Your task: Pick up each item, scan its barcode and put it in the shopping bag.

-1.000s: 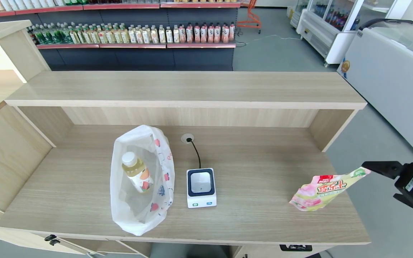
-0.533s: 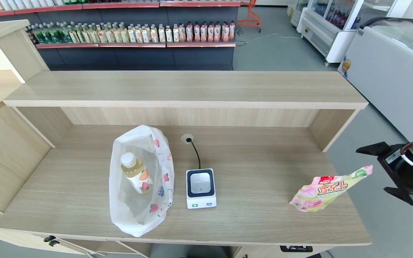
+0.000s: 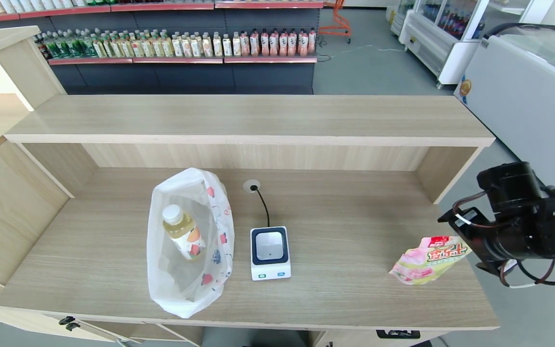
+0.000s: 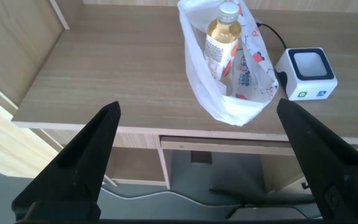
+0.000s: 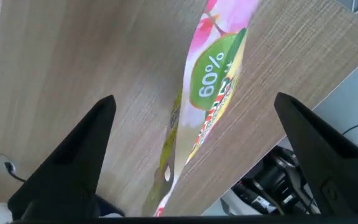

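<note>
Pouch (image 3: 424,260), pink w/ a green patch at its top corner, is standing upright on the counter (image 3: 345,226) near the front right corner, well apart from the scanner (image 3: 270,253). R gripper (image 5: 194,101) is hovering over the pouch's top at the counter's right edge. In the R wrist view its fingers (image 5: 73,162) are standing wide open, one on each side of the pouch, neither touching it, so it's gripping nothing. Shopping bag (image 3: 219,226), white plastic w/ small red & blue prints, is standing left of the scanner w/ its mouth gaping upward. A bottle (image 3: 183,233) w/ a white cap & yellowish drink is resting inside it, tilted. Scanner is sitting just beside the bag, approx. mid-counter, window facing up, w/ its black cable (image 3: 262,205) running back to a grommet in the countertop. L gripper (image 4: 197,107) is hanging off the counter's near edge in front of the bag, fingers spread wide & empty; the L wrist view is taking in the bag, bottle & scanner beyond it. Past the counter's raised ledge, shelves (image 3: 181,46) of drink bottles are lining the aisle, & a chest freezer (image 3: 523,96) is standing off to the right.
</note>
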### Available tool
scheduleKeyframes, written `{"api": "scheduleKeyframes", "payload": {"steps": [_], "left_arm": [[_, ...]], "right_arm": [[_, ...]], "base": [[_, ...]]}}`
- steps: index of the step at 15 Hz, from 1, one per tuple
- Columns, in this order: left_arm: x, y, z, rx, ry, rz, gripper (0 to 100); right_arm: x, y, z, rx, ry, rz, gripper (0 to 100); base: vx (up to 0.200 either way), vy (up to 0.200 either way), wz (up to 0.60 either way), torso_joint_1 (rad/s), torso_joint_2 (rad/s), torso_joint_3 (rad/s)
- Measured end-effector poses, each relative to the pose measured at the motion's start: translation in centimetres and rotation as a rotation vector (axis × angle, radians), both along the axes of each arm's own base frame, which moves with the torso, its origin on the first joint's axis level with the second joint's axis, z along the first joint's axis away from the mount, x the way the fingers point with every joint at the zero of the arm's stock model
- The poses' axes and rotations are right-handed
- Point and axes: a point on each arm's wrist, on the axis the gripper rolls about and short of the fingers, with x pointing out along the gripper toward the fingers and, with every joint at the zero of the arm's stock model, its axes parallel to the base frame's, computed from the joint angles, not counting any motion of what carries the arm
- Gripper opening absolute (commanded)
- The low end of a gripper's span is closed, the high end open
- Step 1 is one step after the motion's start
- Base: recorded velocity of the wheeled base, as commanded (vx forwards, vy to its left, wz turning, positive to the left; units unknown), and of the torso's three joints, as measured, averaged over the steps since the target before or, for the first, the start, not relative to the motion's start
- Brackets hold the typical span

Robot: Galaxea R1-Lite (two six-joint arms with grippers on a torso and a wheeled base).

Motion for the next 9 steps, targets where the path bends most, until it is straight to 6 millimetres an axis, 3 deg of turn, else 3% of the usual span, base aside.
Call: {"api": "scheduleKeyframes", "payload": {"steps": [3, 4, 9], "left_arm": [[0.0, 0.0, 0.0, 0.000, 0.000, 0.000, 100], [0.0, 0.0, 0.0, 0.000, 0.000, 0.000, 100], [0.0, 0.0, 0.0, 0.000, 0.000, 0.000, 100]], "right_arm": [[3.0, 2.5, -2.3, -0.013, 0.016, 0.051, 100], [3.9, 3.3, -3.1, -0.017, 0.008, 0.066, 0], [5.2, 4.9, -5.8, -0.220, 0.071, 0.169, 0]], "base": [[0.000, 0.000, 0.00, 0.000, 0.00, 0.000], [0.000, 0.000, 0.00, 0.000, 0.00, 0.000], [0.000, 0.000, 0.00, 0.000, 0.00, 0.000]]}}
